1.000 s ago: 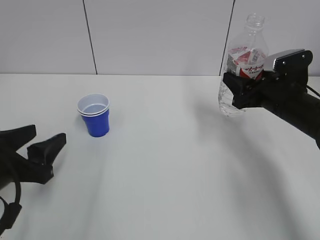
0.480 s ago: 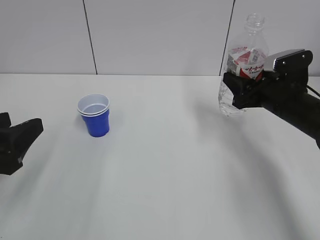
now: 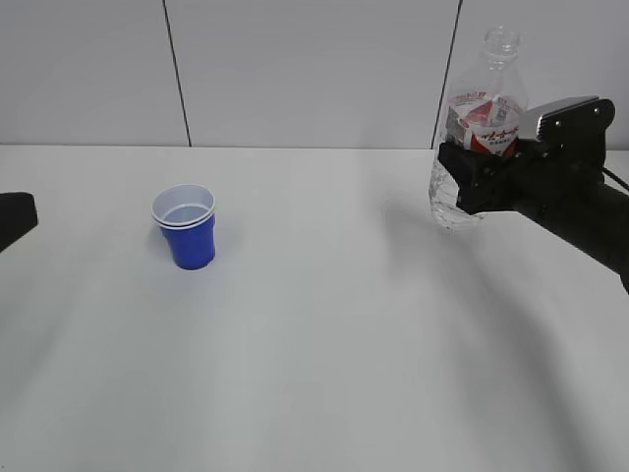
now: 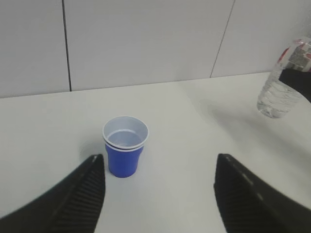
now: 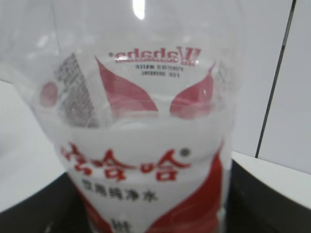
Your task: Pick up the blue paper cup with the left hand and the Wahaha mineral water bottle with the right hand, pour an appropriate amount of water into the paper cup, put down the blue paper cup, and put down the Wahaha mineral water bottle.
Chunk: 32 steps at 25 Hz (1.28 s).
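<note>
My left hand (image 4: 158,194) has pulled back left of the blue paper cup (image 3: 186,228) over the last second, jaws spread wide (so the cup is down, with water inside). Well right of the cup, my right hand (image 3: 470,177) clamps the Wahaha mineral water bottle (image 3: 476,133) aloft; that goes down next.

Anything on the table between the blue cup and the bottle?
Nothing: in the exterior view only bare white table lies between the blue paper cup and the Wahaha mineral water bottle, held upright above it by the right pincer.
</note>
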{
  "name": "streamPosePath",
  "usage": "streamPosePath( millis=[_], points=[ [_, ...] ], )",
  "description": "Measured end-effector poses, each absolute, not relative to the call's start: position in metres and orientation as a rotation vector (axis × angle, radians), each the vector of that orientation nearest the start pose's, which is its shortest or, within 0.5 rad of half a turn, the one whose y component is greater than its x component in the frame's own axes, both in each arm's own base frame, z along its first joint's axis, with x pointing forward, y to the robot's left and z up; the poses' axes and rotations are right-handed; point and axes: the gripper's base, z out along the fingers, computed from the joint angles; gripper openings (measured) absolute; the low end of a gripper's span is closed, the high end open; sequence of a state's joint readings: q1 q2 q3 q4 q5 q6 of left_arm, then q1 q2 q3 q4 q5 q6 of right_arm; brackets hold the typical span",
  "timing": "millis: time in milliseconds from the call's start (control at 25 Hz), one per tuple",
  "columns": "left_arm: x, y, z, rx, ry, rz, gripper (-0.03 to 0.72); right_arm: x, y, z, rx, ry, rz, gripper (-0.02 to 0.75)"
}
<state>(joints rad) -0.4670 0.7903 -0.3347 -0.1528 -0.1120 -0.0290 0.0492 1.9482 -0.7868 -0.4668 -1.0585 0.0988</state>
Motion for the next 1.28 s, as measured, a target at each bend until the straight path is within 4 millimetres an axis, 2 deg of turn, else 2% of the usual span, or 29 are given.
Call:
streamPosePath(
  millis=[280,400,560,760,920,1080,1280],
  points=[
    [0.109,-0.056,0.313,0.408,1.929,-0.359,0.533,0.360,0.053,0.156,-0.459,1.571,0.255,0.443],
    [0.084,-0.043,0.331,0.429,1.959,-0.338,0.533,0.360,0.053,0.156,-0.459,1.571,0.255,0.443],
    [0.047,-0.024,0.345,0.431,1.938,-0.323,0.532,0.360,0.053,0.156,-0.459,1.571,0.255,0.443],
    [0.001,0.000,0.340,0.426,1.913,-0.321,0.532,0.360,0.053,0.156,-0.458,1.571,0.255,0.443],
    [-0.019,0.010,0.333,0.420,1.891,-0.323,0.532,0.360,0.053,0.156,-0.456,1.571,0.254,0.442],
    [-0.026,0.015,0.325,0.426,1.937,-0.296,0.532,0.360,0.054,0.156,-0.476,1.569,0.260,0.442],
    [-0.020,0.013,0.308,0.432,1.964,-0.283,0.532,0.359,0.056,0.155,-0.504,1.566,0.267,0.443]
  ],
)
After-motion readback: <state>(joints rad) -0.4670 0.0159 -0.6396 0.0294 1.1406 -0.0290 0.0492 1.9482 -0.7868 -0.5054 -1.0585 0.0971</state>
